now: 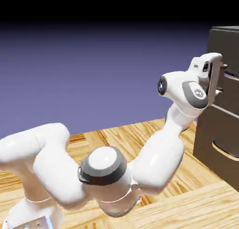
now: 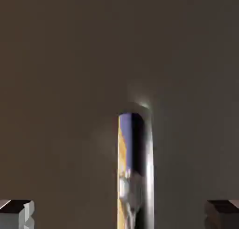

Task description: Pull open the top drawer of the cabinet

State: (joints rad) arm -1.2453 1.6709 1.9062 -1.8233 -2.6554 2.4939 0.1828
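My gripper (image 2: 119,214) is spread wide with nothing clamped. In the hand view I see its two grey fingertips (image 2: 16,213) at the far corners of the bottom edge, and the silvery bar handle (image 2: 135,172) runs up between them, clear of both pads. That shiny bar mirrors bits of blue backdrop and yellow wood. Behind it the dark grey-brown front of the top drawer (image 2: 60,74) fills the whole view.

From the exterior view I see the hand level and pointing at the cabinet (image 1: 219,130), which stands at the right edge on the wooden tabletop (image 1: 186,200). The gripper sits right at the upper drawer front, near the cabinet's top. I cannot tell from here whether the drawer is pulled out at all. The white arm (image 1: 154,162) folds low over the tabletop, then rises to the hand.
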